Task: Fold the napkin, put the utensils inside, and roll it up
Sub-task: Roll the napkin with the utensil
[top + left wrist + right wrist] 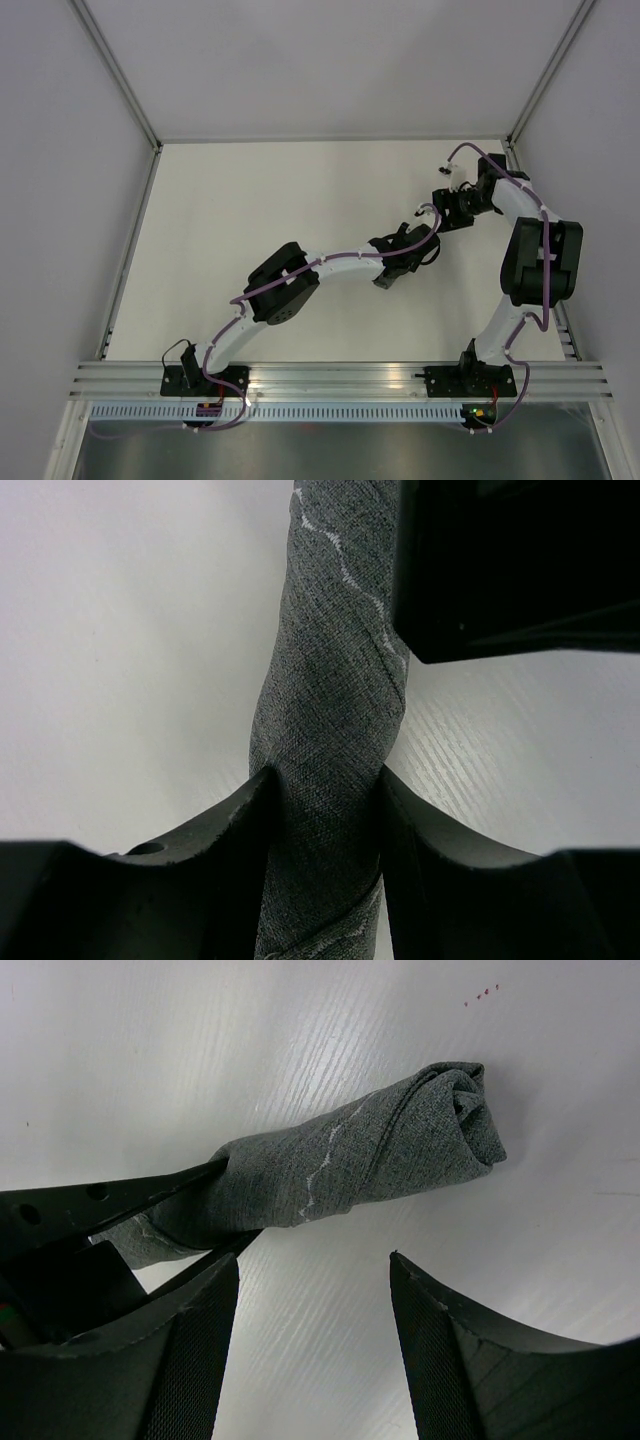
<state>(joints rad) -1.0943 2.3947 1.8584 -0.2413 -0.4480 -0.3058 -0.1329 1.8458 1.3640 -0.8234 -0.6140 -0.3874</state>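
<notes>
Left fingers (200,880) pinch the rolled napkin (325,710) low in frame, right fingers (190,1360) gape empty; your release may unroll it.

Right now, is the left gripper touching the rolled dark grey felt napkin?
Touching. Left wrist view: the left gripper has both fingers against the napkin, no gap.
</notes>
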